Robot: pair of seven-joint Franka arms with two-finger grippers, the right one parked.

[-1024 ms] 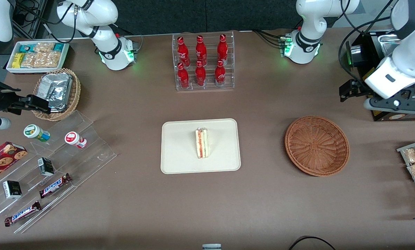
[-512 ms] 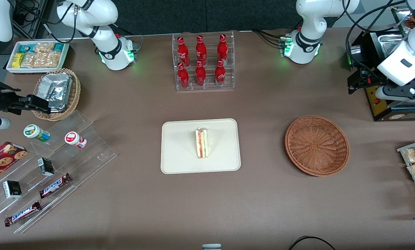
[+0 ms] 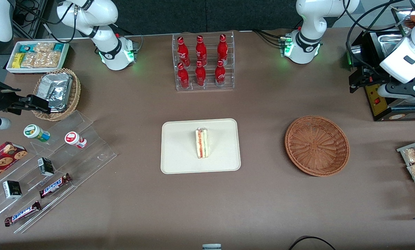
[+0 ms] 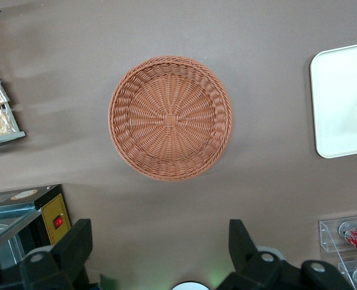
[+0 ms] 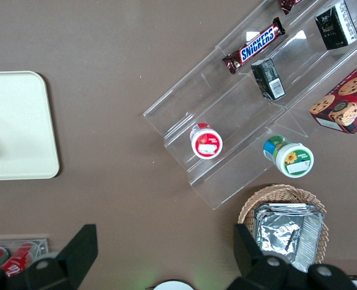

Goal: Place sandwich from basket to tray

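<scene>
Front view: the working arm reaches in at the upper right of the frame, its white forearm slanting down to the jaws (image 3: 358, 80), which hang over the black machine (image 3: 384, 104) at the desk's (image 3: 263, 208) edge, well apart from the basket (image 3: 317, 146). From here the spread of the jaws cannot be told. The basket sits right of centre with nothing in it. The sandwich (image 3: 202, 143) stands on its edge near the middle of the tray (image 3: 179, 159) at frame centre, its filling stripes facing up. A clear rack of red bottles (image 3: 202, 62) stands higher in the frame than the tray.

Left wrist view: the camera looks straight down on the basket (image 4: 171, 118), with the desk all round it. The two fingers (image 4: 75, 244) stand wide apart with nothing between them, touching nothing. A corner of the tray (image 4: 341, 103) shows.

Right wrist view: a corner of the tray (image 5: 18, 127) appears at the left edge, with clear stepped shelves (image 5: 238, 115) of snacks at the upper right.
</scene>
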